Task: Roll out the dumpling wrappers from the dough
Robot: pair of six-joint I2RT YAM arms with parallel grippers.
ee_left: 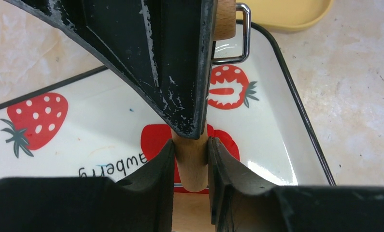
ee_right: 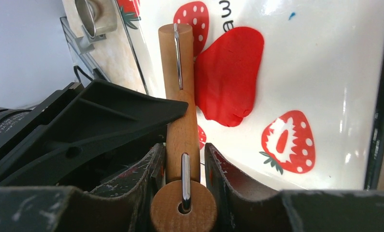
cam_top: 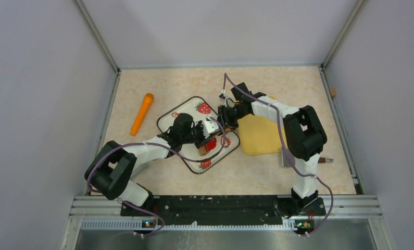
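Partly hidden dough, roller in front

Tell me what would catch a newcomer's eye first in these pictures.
The left gripper and the right gripper are both clamped on one small wooden roller over the strawberry-printed tray near the table's middle. A flattened blob of bright red dough lies on that tray by the roller. An orange carrot-shaped piece lies alone on the table's left side.
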